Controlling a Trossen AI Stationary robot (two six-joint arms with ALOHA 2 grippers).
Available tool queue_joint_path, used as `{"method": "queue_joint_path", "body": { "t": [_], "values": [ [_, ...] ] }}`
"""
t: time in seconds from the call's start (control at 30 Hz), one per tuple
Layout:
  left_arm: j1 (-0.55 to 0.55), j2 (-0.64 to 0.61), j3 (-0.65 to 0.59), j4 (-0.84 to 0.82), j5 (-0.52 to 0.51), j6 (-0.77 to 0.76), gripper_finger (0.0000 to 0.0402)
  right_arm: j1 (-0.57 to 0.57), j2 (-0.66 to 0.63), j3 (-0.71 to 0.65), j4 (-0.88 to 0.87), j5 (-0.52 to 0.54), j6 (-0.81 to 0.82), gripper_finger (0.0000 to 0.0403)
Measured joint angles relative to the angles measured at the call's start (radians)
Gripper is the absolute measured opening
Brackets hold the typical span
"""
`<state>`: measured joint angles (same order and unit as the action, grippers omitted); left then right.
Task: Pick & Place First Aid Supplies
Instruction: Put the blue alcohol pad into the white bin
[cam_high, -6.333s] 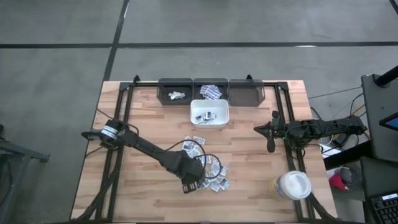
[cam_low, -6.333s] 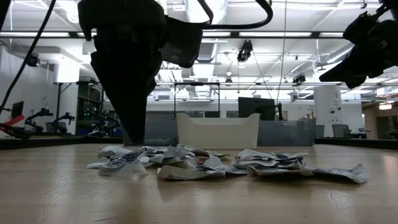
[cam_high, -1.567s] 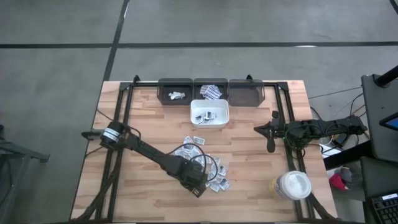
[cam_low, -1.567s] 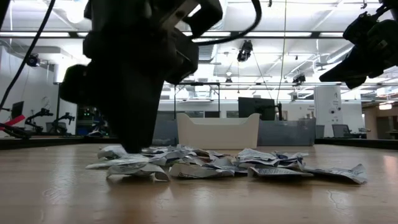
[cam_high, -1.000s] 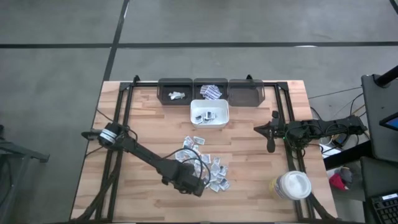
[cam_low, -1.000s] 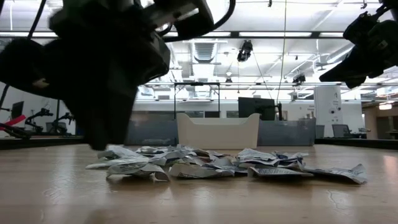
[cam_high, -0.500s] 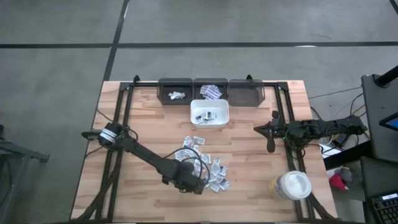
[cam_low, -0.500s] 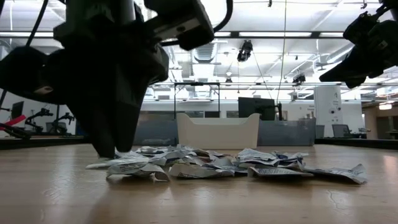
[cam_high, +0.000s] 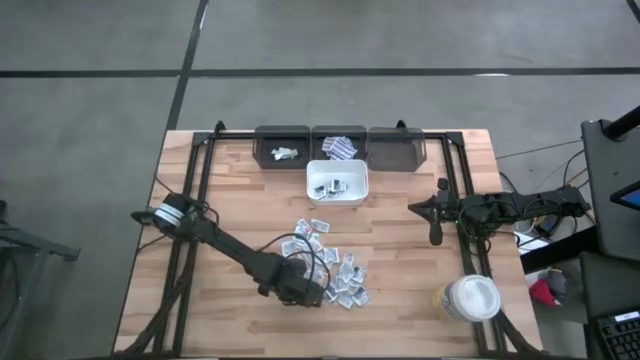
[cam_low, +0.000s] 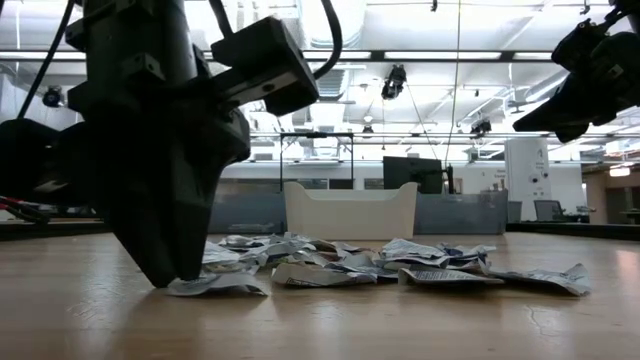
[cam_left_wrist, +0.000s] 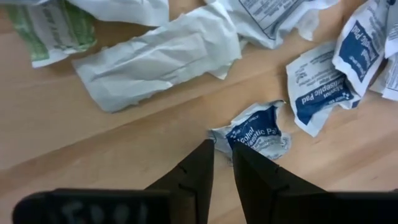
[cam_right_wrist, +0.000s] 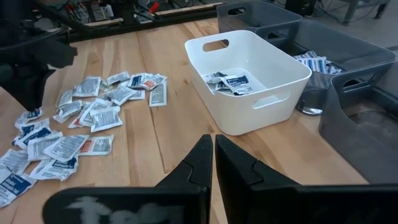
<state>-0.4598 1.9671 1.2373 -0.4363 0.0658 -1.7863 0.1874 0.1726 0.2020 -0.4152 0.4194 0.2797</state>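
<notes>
- The left pincer (cam_high: 312, 297) is down at the 7 o'clock edge of the scatter of small flat white-and-blue paper sachets (cam_high: 335, 268) on the pale wooden slatted worktop (cam_high: 230, 200). In the low view its tips (cam_low: 170, 278) reach the boards, likely to get under a thin packet that lies flat.
- In the left wrist view its two dark fingers (cam_left_wrist: 202, 163) stand nearly together with a slim gap, and the corner of a crumpled dark-blue-printed sachet (cam_left_wrist: 254, 129) lies at their tips. Whether the corner is pinched cannot be told.
- The white rectangular plastic bin (cam_high: 337, 183) sits at 12 o'clock from the pile and already holds a few sachets, so it seems to be the drop point. Three dark grey bins (cam_high: 338, 146) line the far edge behind it.
- The right pincer (cam_high: 436, 222) waits above the worktop at 3 o'clock, fingers drawn together and holding nothing, well apart from the pile.
- A white round lidded tub (cam_high: 467, 298) stands at 4 o'clock, apart from the work.
</notes>
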Motion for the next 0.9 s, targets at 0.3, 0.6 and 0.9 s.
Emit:
{"method": "queue_joint_path", "body": {
  "t": [0.3, 0.6, 0.9],
  "values": [
    [-0.001, 0.003, -0.008, -0.098, 0.035, 0.031, 0.0068, 0.0, 0.0, 0.0, 0.0, 0.0, 0.001, 0.0018],
    [-0.005, 0.006, -0.012, -0.166, 0.026, 0.079, 0.0006, 0.0, 0.0, 0.0, 0.0, 0.0, 0.007, 0.0018],
    [-0.011, 0.006, -0.016, -0.123, -0.025, 0.215, 0.0, 0.0, 0.0, 0.0, 0.0, 0.0, 0.008, 0.0018]
  ]
}}
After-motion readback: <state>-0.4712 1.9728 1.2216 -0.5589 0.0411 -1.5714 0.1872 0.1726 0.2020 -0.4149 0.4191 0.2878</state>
